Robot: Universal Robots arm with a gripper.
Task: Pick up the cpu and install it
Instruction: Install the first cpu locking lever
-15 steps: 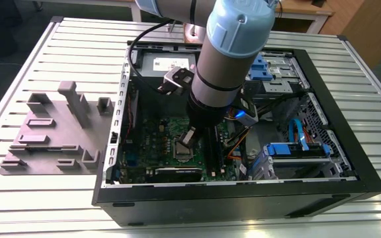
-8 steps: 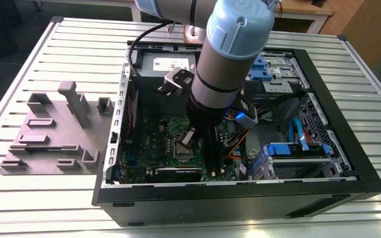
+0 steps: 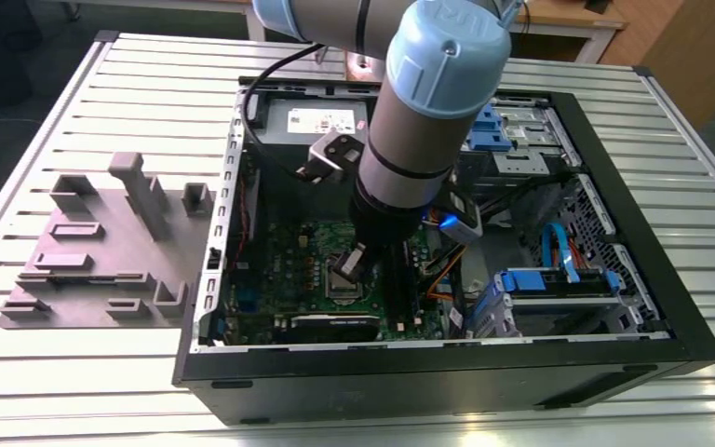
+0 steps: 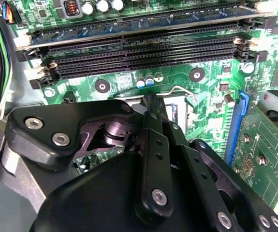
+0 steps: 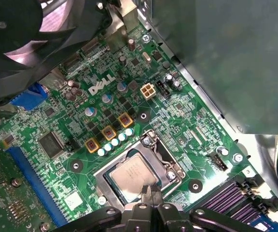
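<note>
Your hand (image 5: 148, 193) hung just over the cpu (image 5: 131, 175), which lay flat in its socket (image 5: 170, 164). Fingers looked nearly closed, holding nothing that I could tell.

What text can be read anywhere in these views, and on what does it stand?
White logo on the motherboard: a large, clear brand mark, not quoted here.
White component markings across the motherboard: too small to read.
Top of the cpu: faint engraving, too blurred to read.
Label on the power supply: too small to read.
</note>
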